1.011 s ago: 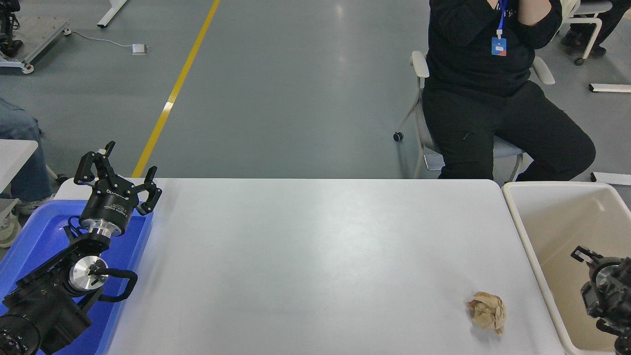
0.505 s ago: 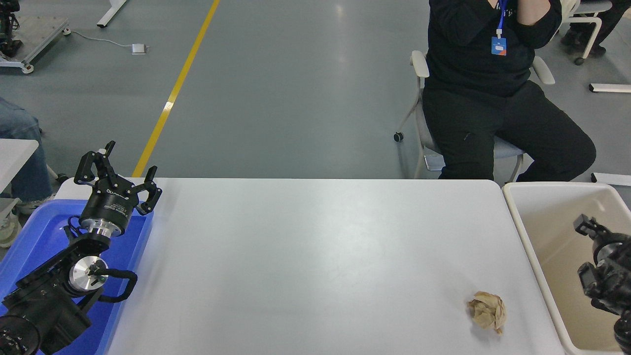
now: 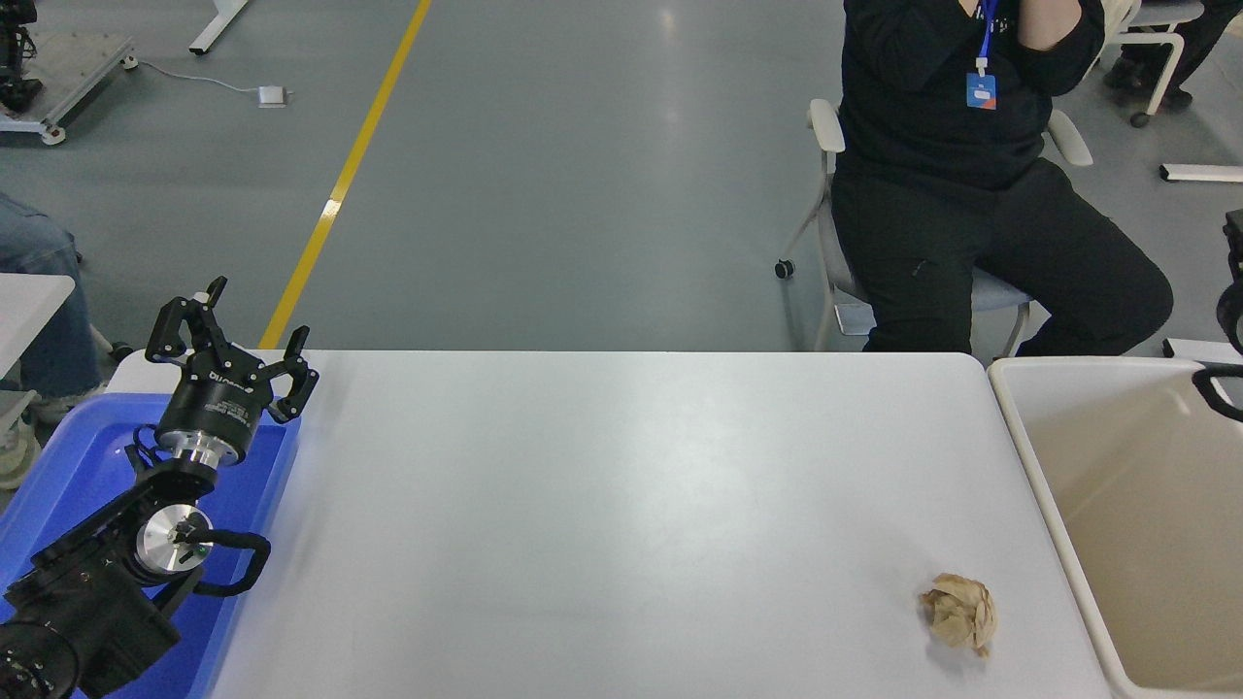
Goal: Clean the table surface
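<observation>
Leftmost, the left gripper [image 3: 233, 335] is parked over the far end of the blue plastic tray [image 3: 58, 466], its fingers spread and nothing held between them. Beside the tray, the table surface [image 3: 602, 505] is seen as a wide white top, bare across its left and middle. Near its front right corner one crumpled ball of brown paper [image 3: 958, 612] is left lying, apart from the beige plastic bin [image 3: 1058, 505] that stands against the table's right edge. What shows of the bin's inside is empty. Of the right arm only a dark sliver [image 3: 1226, 379] is visible at the right edge; the state of its gripper cannot be told. The cleaning is judged unfinished: the paper ball is yet to be picked up and dropped in the bin. Beyond the table, a person [image 3: 971, 175] is seated on a chair.
</observation>
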Robot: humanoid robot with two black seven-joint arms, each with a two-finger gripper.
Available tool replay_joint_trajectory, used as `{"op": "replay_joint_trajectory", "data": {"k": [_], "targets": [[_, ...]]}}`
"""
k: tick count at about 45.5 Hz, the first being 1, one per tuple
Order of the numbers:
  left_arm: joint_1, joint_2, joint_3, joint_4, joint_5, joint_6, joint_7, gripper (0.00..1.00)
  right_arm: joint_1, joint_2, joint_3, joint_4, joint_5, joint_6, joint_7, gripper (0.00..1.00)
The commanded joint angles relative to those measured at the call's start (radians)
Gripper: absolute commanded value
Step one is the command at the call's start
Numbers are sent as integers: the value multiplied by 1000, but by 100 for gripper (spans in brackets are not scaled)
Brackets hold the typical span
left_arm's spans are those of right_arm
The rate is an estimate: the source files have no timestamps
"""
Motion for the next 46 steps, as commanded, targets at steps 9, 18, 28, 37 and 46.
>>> {"op": "replay_joint_trajectory", "data": {"k": [9,18,28,37,46], "targets": [[0,0,0,0,0,0,0,100,3,-66,331,315,79,2,1,99],[0,0,0,0,0,0,0,100,-6,-66,456,409,79,21,1,99],[0,0,0,0,0,0,0,100,-81,-62,509,464,95,99,12,99],[0,0,0,0,0,0,0,100,-251,-26,539,482,95,165,171,99],[0,0,0,0,0,0,0,100,-385,35,525,478,82,199,328,99]]}}
